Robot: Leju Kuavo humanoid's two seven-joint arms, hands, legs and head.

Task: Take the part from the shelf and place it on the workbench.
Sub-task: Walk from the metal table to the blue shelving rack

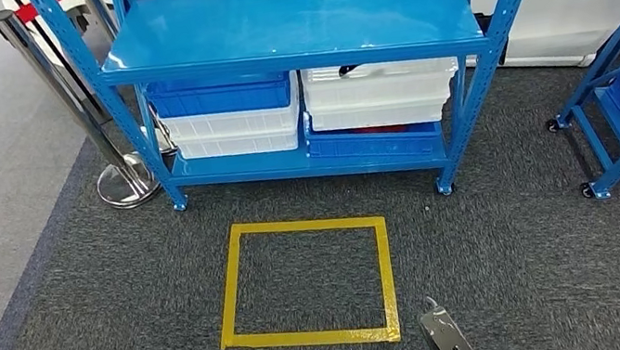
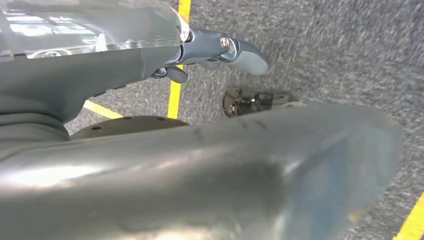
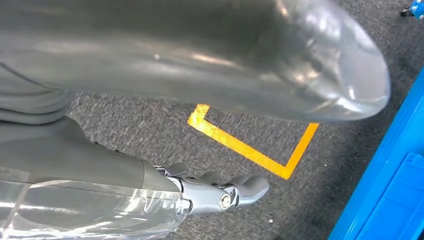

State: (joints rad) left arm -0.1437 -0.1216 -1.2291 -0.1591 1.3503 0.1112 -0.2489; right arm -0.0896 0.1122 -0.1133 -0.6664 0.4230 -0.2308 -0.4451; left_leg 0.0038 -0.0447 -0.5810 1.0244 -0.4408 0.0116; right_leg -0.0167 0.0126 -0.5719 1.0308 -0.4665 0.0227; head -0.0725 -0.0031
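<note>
Step one is walking closer to the blue shelf (image 1: 283,29) at the upper middle of the head view — the part, hidden, is likely in a white bin (image 1: 378,94) there — while the left robot hand (image 2: 220,47) and right robot hand (image 3: 215,192) hang loose, holding nothing.

left hand (image 2: 220,50): hangs low over the floor, fingers loosely extended and slightly curled, nothing between them.
right hand (image 3: 220,192): hangs low too, fingers partly curled, nothing in them.
left thumb (image 2: 280,170): thick, grey, blurred close to the camera.
right thumb (image 3: 300,65): same, close and glossy.
wrist covers: clear plastic film over both.
</note>
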